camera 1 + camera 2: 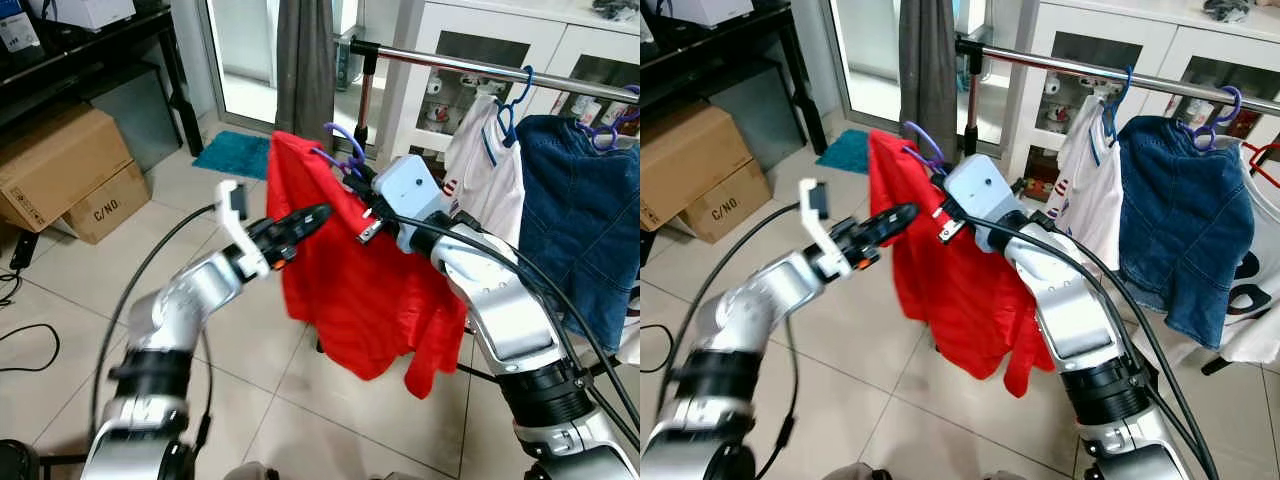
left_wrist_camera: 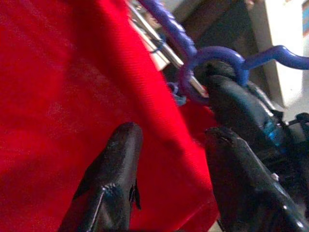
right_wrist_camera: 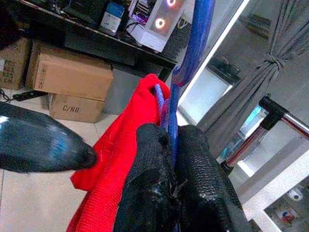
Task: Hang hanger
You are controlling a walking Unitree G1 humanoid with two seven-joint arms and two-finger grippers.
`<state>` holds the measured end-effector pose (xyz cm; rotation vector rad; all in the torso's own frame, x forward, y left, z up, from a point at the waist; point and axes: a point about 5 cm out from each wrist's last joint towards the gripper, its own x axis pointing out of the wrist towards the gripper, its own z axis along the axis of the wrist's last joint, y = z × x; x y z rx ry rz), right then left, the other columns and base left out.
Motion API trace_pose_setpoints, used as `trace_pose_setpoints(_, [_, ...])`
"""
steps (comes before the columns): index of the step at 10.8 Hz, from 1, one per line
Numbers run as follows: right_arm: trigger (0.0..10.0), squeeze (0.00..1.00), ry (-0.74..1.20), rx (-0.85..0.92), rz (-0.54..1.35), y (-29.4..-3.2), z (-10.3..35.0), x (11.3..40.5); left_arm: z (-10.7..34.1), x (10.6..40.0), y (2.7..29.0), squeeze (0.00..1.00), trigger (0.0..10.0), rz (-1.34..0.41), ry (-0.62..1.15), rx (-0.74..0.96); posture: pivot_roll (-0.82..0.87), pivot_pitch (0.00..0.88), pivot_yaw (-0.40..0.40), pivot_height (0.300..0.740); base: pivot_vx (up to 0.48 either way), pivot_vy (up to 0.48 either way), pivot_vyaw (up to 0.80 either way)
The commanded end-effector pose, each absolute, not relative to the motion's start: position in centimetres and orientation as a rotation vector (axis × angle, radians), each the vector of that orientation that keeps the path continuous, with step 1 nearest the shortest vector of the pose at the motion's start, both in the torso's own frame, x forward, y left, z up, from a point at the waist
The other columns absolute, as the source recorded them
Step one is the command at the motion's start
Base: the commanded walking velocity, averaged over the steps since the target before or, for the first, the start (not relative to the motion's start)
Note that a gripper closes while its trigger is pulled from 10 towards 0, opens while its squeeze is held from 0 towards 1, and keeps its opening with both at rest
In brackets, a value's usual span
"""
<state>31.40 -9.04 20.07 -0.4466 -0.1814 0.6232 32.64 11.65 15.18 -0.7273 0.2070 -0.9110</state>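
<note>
Right tool (image 3: pixel 171 159): clamped on the purple hanger (image 3: pixel 193 43), the stem pinched between its two black fingers (image 3: pixel 149 159); in the eye views the fingertips show beyond the pale blue wrist housing (image 1: pixel 405 190).
Left tool (image 2: pixel 169 154): parted, nothing between its fingers (image 2: pixel 116 164), which sit at the front of the red shirt (image 1: pixel 350 290), beside the hanger neck.
Hanger position: held up in front of the silver rail (image 1: pixel 450 62), below it and apart from it, near the rail's left end; its hook (image 1: pixel 345 140) pokes above the shirt collar.
Hidden: the hanger's shoulders lie inside the red shirt; the shirt's lower hem falls partly behind the right arm (image 1: pixel 510 320).
Cut off: the rail runs out of frame to the right; the denim garment (image 1: pixel 585 220) and its purple hanger (image 1: pixel 610 125) are clipped at the edge.
Hard to make out: the print on the white garment (image 1: pixel 480 165) hanging from a blue hanger (image 1: pixel 515 105); small items behind the white cabinet (image 1: pixel 480 40) glass.
Writing: "C/NO." on the lower cardboard box (image 1: pixel 105 205); the box above it (image 1: pixel 55 165) carries small marks too fine to read.
Floor: pale tiles, a teal mat (image 1: pixel 235 152) by the grey curtain (image 1: pixel 305 65).
</note>
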Motion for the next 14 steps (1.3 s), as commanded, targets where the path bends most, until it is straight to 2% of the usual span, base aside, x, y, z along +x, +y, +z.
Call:
trace_pose_setpoints(1, [0.0, 0.00, -0.252, -0.468, 0.637, -8.5, 21.7, 31.1, 15.8, 32.8, 10.8, 0.00, 10.0, -0.963, 0.205, -0.725, -0.11, 0.000, 0.042, 0.740, 0.000, 0.000, 0.00])
trace_pose_setpoints(4, [0.0, 0.00, -0.250, -0.465, 0.636, -8.4, 21.6, 30.8, 14.9, 33.1, 10.4, 0.00, 10.0, -0.957, 0.240, -0.732, -0.12, 0.000, 0.045, 0.740, 0.000, 0.000, 0.00])
trace_pose_setpoints(5, [0.0, 0.00, -0.258, -0.461, 0.644, -8.3, 21.7, 30.7, 14.6, 33.5, 10.4, 0.00, 6.6, -0.944, 0.239, -0.755, -0.12, 0.000, 0.045, 0.740, 0.000, 0.000, 0.00])
trace_pose_setpoints(6, [0.0, 0.00, -0.259, -0.464, 0.657, -8.0, 21.5, 30.6, 14.6, 33.9, 10.3, 0.00, 2.5, -0.937, 0.238, -0.779, -0.13, 0.000, 0.052, 0.740, 0.000, 0.000, 0.00])
trace_pose_setpoints(7, [0.0, 0.00, -0.263, -0.467, 0.664, -7.8, 21.5, 30.4, 14.6, 34.2, 10.2, 0.00, 0.0, -0.914, 0.251, -0.792, -0.13, 0.000, 0.053, 0.740, 0.000, 0.000, 0.00])
trace_pose_setpoints(11, [0.0, 0.00, -0.268, -0.473, 0.672, -7.6, 21.6, 30.5, 14.5, 34.2, 9.7, 0.00, 0.0, -0.938, 0.243, -0.817, -0.12, 0.000, 0.041, 0.740, 0.000, 0.000, 0.00])
trace_pose_setpoints(14, [0.0, 0.00, -0.271, -0.475, 0.681, -7.5, 21.7, 30.5, 13.4, 34.4, 10.0, 0.00, 0.0, -0.872, 0.314, -0.819, -0.12, 0.000, 0.036, 0.740, 0.000, 0.000, 0.00])
